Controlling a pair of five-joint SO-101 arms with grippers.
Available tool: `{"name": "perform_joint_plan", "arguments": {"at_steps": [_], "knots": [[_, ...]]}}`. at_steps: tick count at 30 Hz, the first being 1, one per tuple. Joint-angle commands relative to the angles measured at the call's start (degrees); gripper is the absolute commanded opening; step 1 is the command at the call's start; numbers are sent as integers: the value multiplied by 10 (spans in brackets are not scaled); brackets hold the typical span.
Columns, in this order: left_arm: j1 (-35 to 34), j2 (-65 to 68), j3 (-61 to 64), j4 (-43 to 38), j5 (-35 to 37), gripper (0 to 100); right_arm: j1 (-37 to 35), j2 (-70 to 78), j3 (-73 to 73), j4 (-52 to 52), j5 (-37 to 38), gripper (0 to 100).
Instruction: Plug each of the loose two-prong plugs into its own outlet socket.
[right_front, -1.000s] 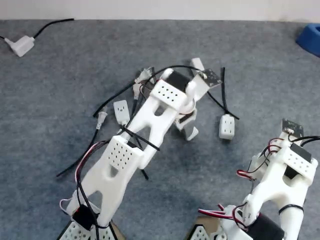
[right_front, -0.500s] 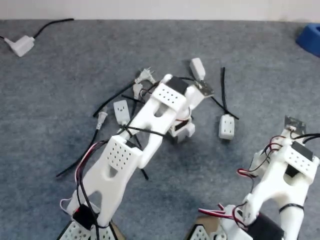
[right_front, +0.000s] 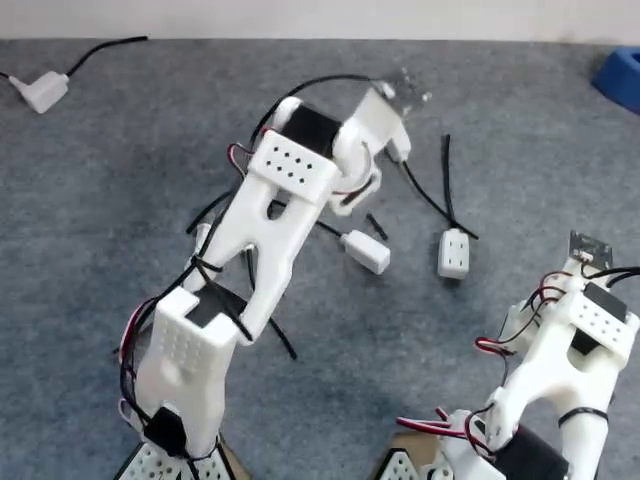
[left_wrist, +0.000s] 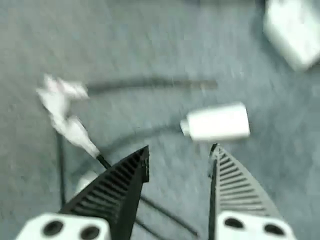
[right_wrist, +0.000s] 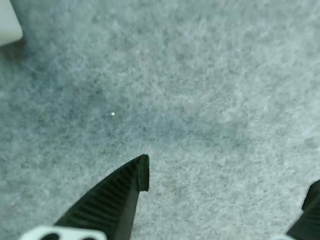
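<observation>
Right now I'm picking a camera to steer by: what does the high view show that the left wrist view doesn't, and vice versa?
High view extra: the right arm, a white plug on a black cord at the far left, a blue object at the far right. Left wrist view extra: the left gripper open and empty, a blurred white plug on a black cable. Both: a white socket block and a second socket block, apart on the carpet.

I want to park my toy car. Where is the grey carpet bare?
Bare grey carpet lies between the white corner plug and the white left arm, and between the small white socket block and the blue object. The middle, with black cords, is crowded.
</observation>
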Motion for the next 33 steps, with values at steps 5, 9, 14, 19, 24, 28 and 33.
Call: {"name": "perform_joint_plan", "arguments": {"at_steps": [5,9,14,19,24,28,33], "knots": [[18,94,-21,-163,2,204,-5,-16,-5,3,1,450],[21,179,-80,-184,2,204,-5,-16,-5,1,1,450],[16,262,-154,-163,2,204,-5,-16,-5,0,1,450],[21,271,-233,-44,-16,204,-5,-16,-7,0,1,450],[34,273,-312,62,-4,201,-36,-15,-5,10,1,450],[31,273,-265,66,8,202,-45,-16,-10,34,2,450],[34,274,-216,46,8,200,-45,-16,-6,34,2,450]]}}
